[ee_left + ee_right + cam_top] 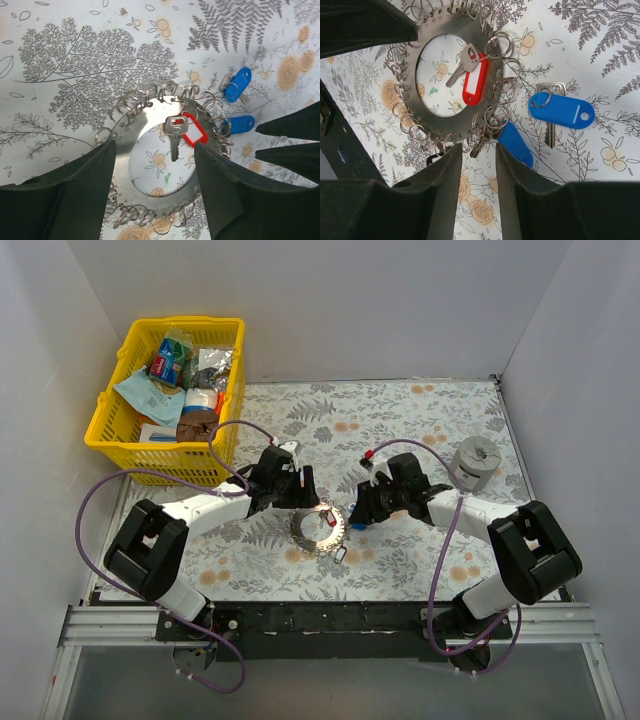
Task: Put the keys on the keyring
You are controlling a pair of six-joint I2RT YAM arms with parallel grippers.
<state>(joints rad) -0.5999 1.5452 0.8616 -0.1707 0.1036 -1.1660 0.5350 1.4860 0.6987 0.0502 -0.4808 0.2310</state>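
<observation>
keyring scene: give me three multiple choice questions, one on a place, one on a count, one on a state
1. Where does the red-tagged key lie?
A in the yellow basket
B over the keyring's opening
C beside the grey cylinder

2. How many blue tags show?
A one
B two
C four

3. How do the left gripper's jaws stand?
A shut on the red tag
B shut on a blue tag
C open

Answers:
1 B: key and tag lie across the ring's hole.
2 B: one lies apart on the table, another lies at the rim.
3 C: its fingers stand wide apart over the ring.
</observation>
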